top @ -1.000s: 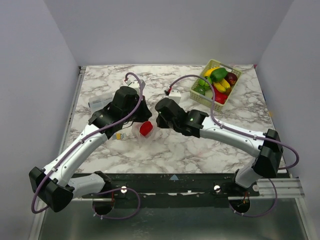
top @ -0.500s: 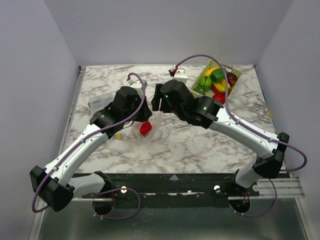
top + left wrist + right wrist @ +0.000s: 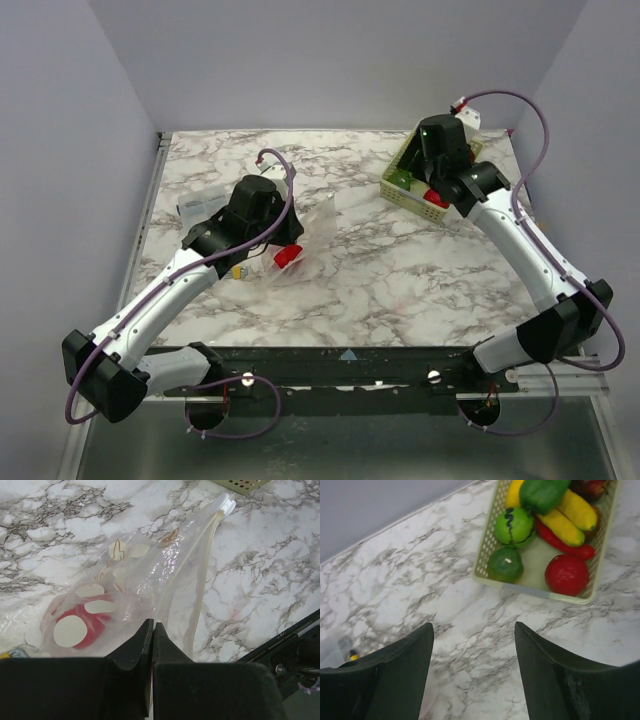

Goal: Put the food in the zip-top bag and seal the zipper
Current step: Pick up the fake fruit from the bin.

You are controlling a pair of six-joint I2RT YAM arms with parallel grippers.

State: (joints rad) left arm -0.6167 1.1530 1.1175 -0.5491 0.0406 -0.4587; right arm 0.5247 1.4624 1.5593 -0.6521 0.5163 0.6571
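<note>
At left, my left hand (image 3: pixel 152 630), jaws pressed shut, pinches the near edge of the clear zip-top bag (image 3: pixel 150 575). The bag hangs above the marble counter (image 3: pixel 380 270), with one red toy food (image 3: pixel 80 627) inside and its zipper (image 3: pixel 212 535) stretching away. At right, my right hand (image 3: pixel 472 645), jaws spread wide and holding nothing, hovers beside the pale-green basket (image 3: pixel 540 592) at the far right corner, which holds the other toy foods (image 3: pixel 515 526).

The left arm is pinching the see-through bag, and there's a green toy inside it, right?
Not quite. The left wrist view shows a red toy, not a green one, inside the zip-top bag. The left jaws do pinch the bag.
</note>
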